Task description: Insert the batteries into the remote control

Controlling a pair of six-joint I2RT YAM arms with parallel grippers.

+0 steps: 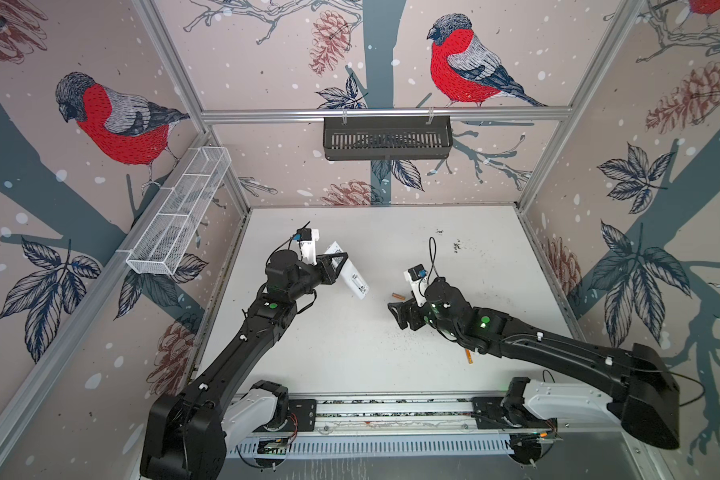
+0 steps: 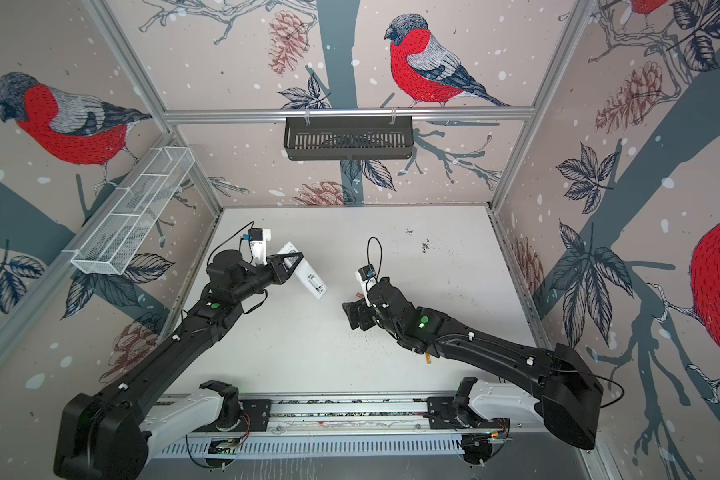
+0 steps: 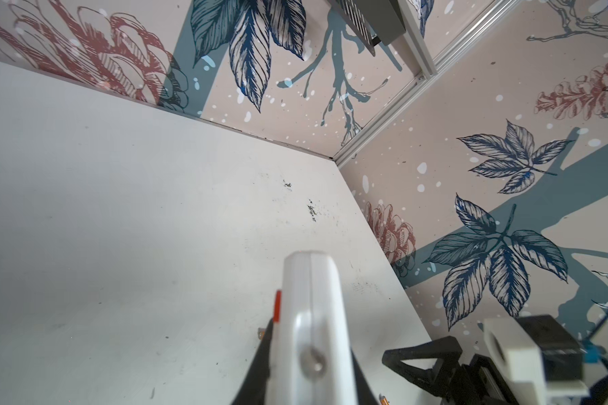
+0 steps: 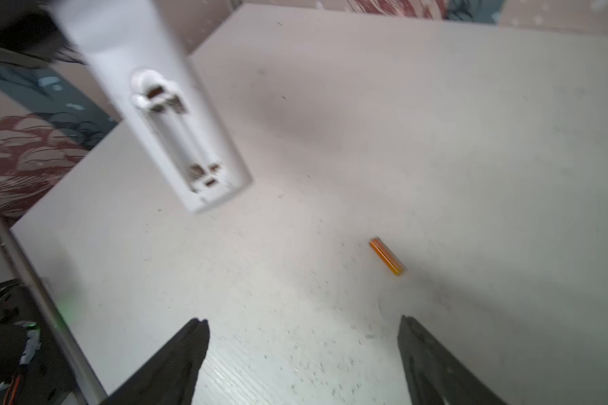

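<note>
My left gripper (image 1: 336, 266) (image 2: 293, 264) is shut on the remote control (image 1: 352, 276) (image 2: 308, 277) and holds it tilted above the table, left of centre. In the right wrist view the remote control (image 4: 176, 133) shows its open back with an empty battery bay. In the left wrist view the remote control (image 3: 309, 308) stands edge-on between the dark fingers. One orange battery (image 1: 400, 296) (image 4: 386, 256) lies on the table just beyond my right gripper (image 1: 397, 316) (image 2: 350, 316) (image 4: 302, 322), which hangs open and empty. A second battery (image 1: 469, 356) (image 2: 428, 359) lies beside the right forearm.
A black slotted basket (image 1: 387, 137) hangs on the back wall and a white wire basket (image 1: 179, 212) on the left wall. The arms' mounting rail (image 1: 391, 409) runs along the table's front edge. Dark specks (image 1: 457, 246) dot the white tabletop.
</note>
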